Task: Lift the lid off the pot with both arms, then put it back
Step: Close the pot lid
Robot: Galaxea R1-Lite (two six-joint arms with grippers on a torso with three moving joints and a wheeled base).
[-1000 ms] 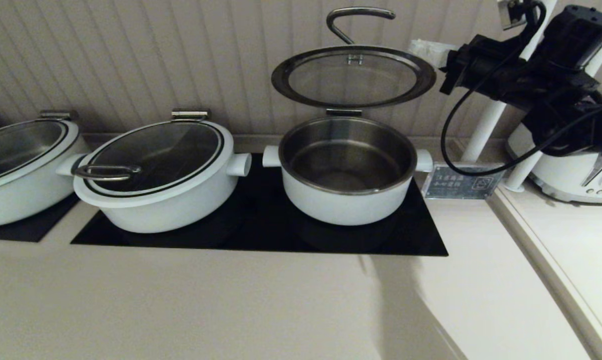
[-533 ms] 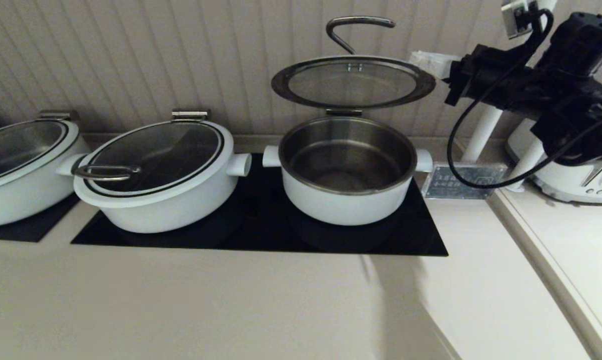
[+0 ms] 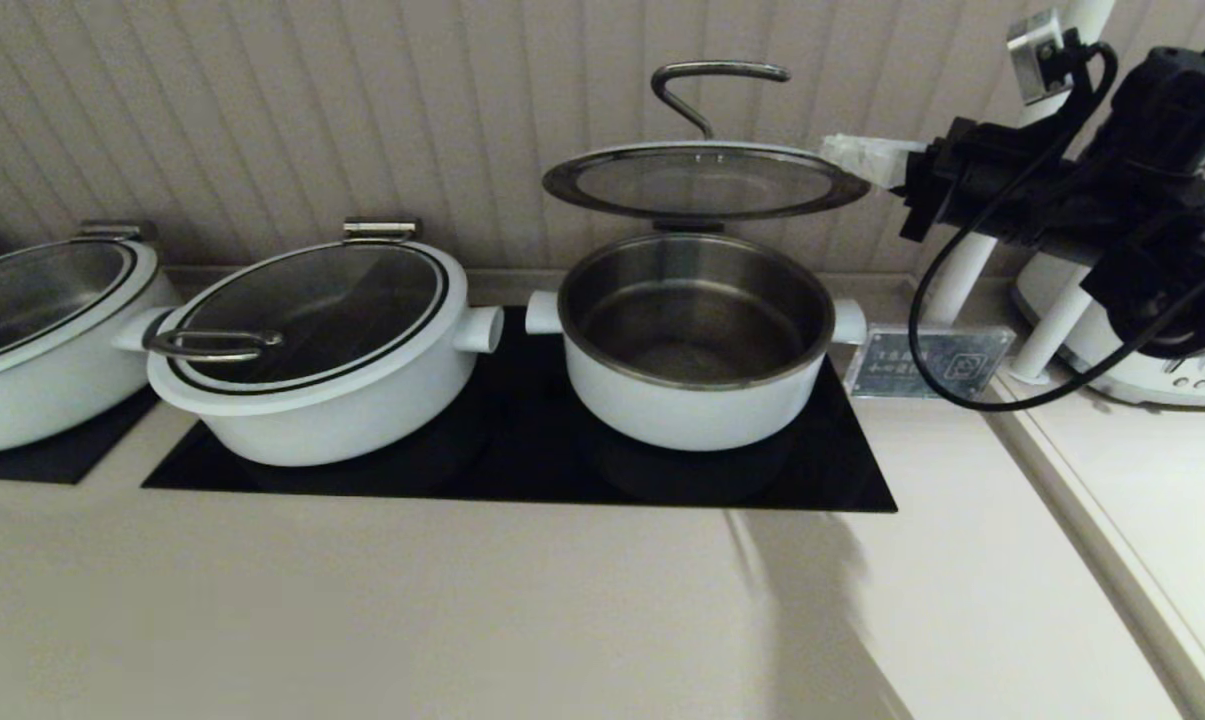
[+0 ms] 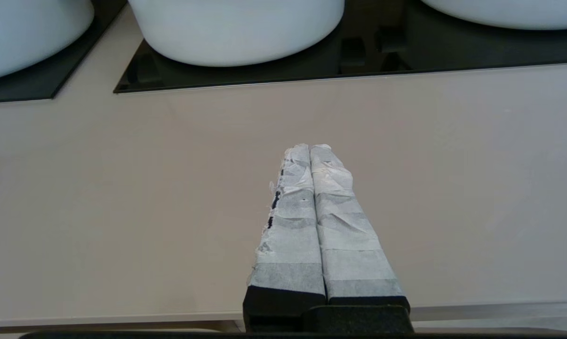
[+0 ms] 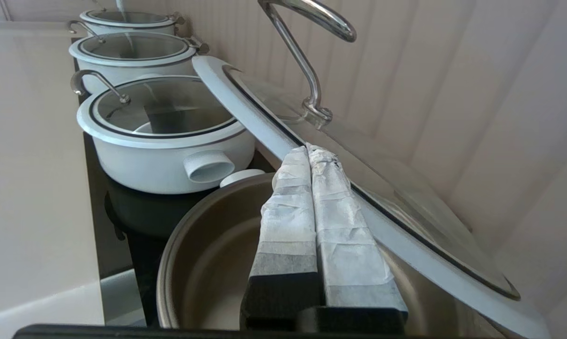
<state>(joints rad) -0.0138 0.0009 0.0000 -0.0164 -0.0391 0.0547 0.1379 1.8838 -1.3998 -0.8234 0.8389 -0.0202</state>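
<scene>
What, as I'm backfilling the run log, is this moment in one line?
lid: raised, tilted over open pot | right gripper: shut, tips at lid rim | left gripper: shut, over counter, idle

Ribbed beige wall right behind the right gripper, running far to its left. Below that gripper, a small dark sign leaning at the wall's foot, beside two white posts. Past the posts, a white appliance with dials. Pale counter under the left gripper, with a black hob set flush just ahead of its tips. Two wide pots well left of the right gripper, lids shut. Soft shadow across the counter.
</scene>
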